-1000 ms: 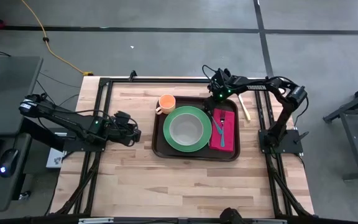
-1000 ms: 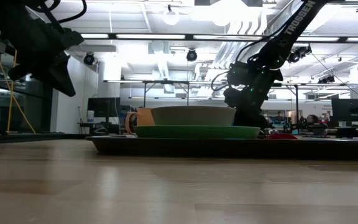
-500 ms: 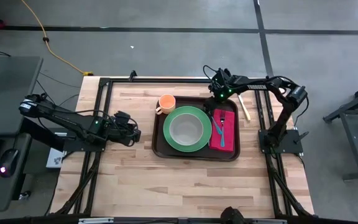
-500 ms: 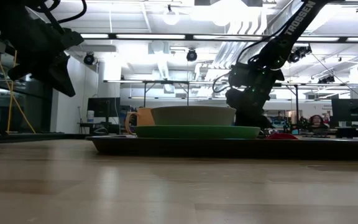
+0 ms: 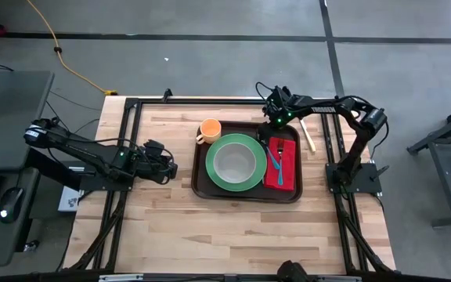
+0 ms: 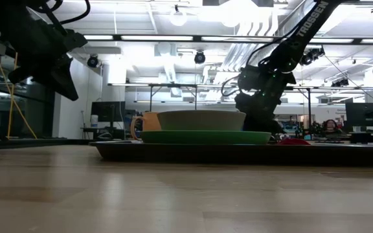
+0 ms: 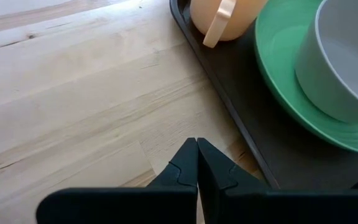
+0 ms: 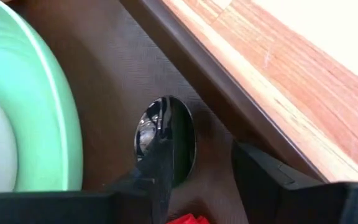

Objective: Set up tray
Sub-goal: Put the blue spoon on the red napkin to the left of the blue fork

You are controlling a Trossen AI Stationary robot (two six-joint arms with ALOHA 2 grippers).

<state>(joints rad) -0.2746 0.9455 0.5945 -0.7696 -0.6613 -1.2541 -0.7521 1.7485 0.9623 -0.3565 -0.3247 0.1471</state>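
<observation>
The dark brown tray (image 5: 198,178) lies mid-table. It carries a green plate (image 5: 212,174) with a grey bowl (image 5: 234,162), an orange cup (image 5: 210,129) and a red napkin (image 5: 288,174) with a teal-handled spoon (image 5: 274,162) and a fork (image 5: 280,146). My right gripper (image 8: 210,171) stands open, slanting down over the tray's far edge, and the spoon's shiny bowl (image 8: 166,134) rests on the tray floor by one finger. My left gripper (image 7: 197,149) hovers shut over bare wood just left of the tray. My right gripper is open around the spoon's bowl end (image 8: 180,140). One finger (image 8: 157,180) stands in front of the bowl, and I cannot tell whether it touches. The other finger (image 8: 266,177) is clear of it, near the tray's rim. The spoon lies on the tray.
A pale stick-like utensil (image 5: 309,135) lies on the wood to the right of the tray. The black frame rails (image 5: 210,100) run along the table's far and side edges. Bare wood shows on the table's near half.
My right gripper has opened its fingers while staying in place over the tray's far end; in the low view its outline has widened slightly. The tray's contents have kept still.
</observation>
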